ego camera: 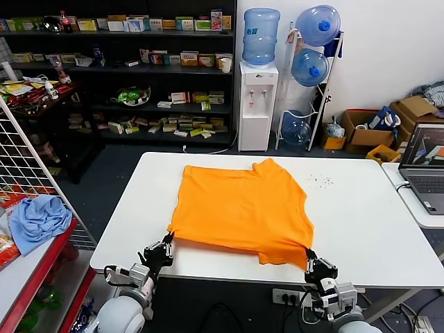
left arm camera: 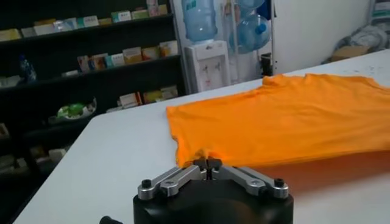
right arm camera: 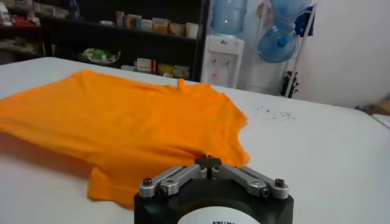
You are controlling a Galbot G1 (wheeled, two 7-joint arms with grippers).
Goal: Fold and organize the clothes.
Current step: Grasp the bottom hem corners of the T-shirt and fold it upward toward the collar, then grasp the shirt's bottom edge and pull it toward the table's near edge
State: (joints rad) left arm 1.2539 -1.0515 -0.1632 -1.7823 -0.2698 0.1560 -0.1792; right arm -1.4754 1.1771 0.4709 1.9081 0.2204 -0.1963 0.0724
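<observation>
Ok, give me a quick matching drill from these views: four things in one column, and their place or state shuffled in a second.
Things:
1. orange T-shirt
2. left end effector
3. right end effector
4. light blue cloth

Place or state:
A. crumpled on the red-edged shelf beside the table
B. shut on the shirt's near corner on the robot's right
C. spread on the white table
D. shut on the shirt's near corner on the robot's left

Pairs: 1-C, 2-D, 3-B, 4-A
</observation>
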